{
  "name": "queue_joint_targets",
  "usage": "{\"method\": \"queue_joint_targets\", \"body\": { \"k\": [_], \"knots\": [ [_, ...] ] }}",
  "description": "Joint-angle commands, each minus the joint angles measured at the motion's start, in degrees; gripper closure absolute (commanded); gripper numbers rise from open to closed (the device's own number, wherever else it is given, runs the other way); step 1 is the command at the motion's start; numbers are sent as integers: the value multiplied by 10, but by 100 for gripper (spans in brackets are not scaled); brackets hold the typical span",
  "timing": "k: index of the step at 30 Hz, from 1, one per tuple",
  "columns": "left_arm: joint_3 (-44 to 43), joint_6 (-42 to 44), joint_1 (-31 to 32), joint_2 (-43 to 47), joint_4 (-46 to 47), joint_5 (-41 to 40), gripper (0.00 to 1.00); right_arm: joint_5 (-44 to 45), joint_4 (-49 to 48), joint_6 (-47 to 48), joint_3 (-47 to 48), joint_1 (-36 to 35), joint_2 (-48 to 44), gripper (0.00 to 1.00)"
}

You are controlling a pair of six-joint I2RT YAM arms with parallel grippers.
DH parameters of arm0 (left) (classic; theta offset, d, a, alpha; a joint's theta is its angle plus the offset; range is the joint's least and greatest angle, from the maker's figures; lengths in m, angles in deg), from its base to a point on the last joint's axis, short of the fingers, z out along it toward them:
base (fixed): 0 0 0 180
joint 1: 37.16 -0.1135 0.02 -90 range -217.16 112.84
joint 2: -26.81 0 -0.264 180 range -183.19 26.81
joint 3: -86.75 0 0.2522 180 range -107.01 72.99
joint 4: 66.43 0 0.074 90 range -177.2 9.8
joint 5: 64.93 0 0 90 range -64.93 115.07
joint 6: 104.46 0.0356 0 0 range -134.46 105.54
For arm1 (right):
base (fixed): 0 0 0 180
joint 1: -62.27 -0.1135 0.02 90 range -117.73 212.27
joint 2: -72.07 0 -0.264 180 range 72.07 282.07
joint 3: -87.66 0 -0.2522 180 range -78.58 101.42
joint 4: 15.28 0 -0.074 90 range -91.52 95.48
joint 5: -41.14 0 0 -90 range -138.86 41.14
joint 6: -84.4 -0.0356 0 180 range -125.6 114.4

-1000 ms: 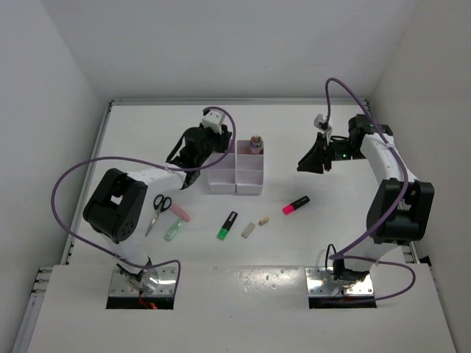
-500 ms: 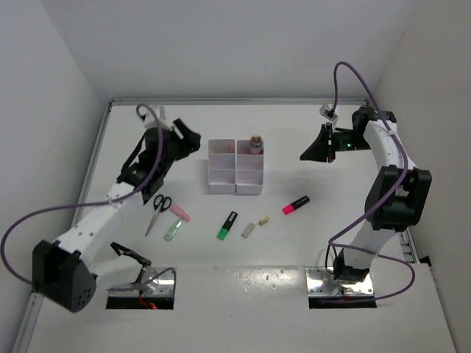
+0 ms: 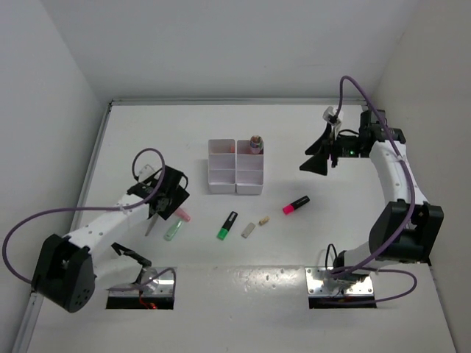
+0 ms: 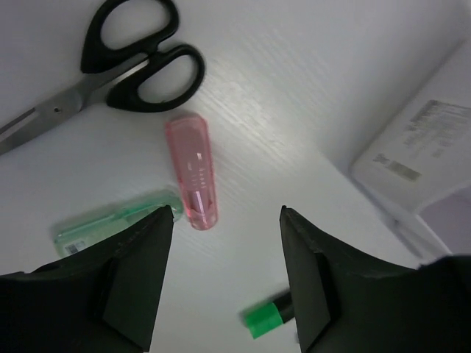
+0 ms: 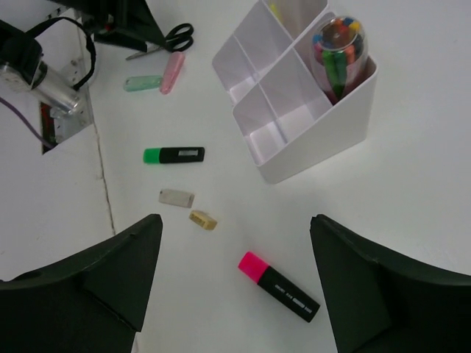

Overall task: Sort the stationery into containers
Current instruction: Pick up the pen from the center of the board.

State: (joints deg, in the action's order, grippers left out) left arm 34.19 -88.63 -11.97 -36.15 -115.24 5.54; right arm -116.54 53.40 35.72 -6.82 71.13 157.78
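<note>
My left pincer [image 4: 224, 217] hangs open above the pink pen [image 4: 193, 173], which lies beside the scissors [image 4: 110, 73] near the left edge of the table [image 3: 147, 140]. I'd centre on its barrel, descend straight, and avoid nudging the green pen [image 4: 110, 226] just beside it.

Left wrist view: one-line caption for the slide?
Open left gripper hovering by the pink pen, with black-handled scissors, a green pen and the white organiser nearby.
</note>
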Motion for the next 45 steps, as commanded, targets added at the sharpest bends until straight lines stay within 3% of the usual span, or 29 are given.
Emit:
{"method": "queue_joint_targets", "body": {
  "k": [1,7,13,18,32,37,45],
  "knots": [
    [-12,-49,5,-59,-30,-12,35,0,-75,-55,-6,-1,-3,22],
    [-46,-55,5,-148,-36,-12,46,0,-58,-48,0,-1,18,27],
    [-72,-49,-2,-176,-31,-28,46,-5,-63,-43,-7,-1,12,27],
    [-84,-44,-15,-218,-31,-33,41,-5,-63,-43,-7,5,7,27],
    [-84,-26,-30,-253,-25,-23,41,-16,-57,-33,-13,15,7,27],
    [-89,-21,-30,-266,-18,-17,49,-21,-57,-33,-13,20,7,27],
    [-95,-4,-30,-270,-18,-7,80,-26,-46,-22,-13,26,7,27]
  ]
}}
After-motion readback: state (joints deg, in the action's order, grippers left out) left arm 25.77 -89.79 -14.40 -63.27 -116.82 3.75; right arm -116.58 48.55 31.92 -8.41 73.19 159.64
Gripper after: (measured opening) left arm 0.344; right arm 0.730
